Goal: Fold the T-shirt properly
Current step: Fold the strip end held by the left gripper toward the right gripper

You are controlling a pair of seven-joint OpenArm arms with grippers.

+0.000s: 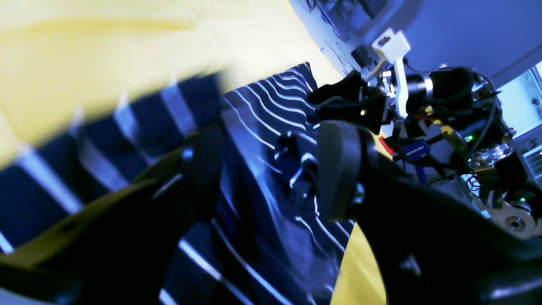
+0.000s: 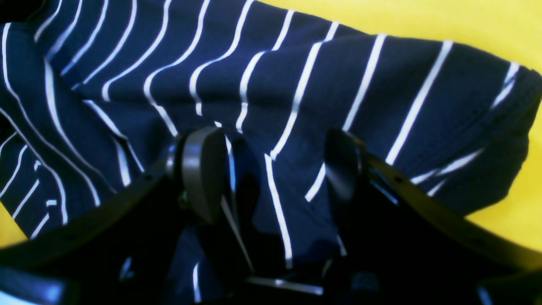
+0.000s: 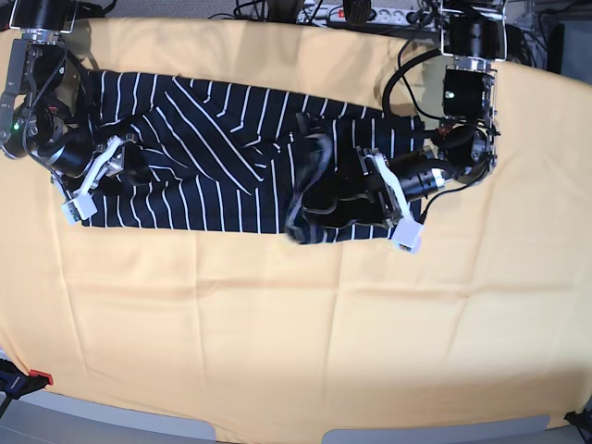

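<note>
T-shirt (image 3: 213, 162) lies spread along the far half of the worktop on the yellow-orange cloth (image 3: 305, 324), roughly folded lengthwise, bunched near the middle. Left end effector (image 1: 271, 169) sits high over the bunched part, fingers spread wide, striped fabric between them but not pinched. Right end effector (image 2: 271, 169) is at the opposite end of the shirt, fingers also apart, cloth between them, ungripped.

Bright, even light; left wrist view blurred (bluish tint).
</note>
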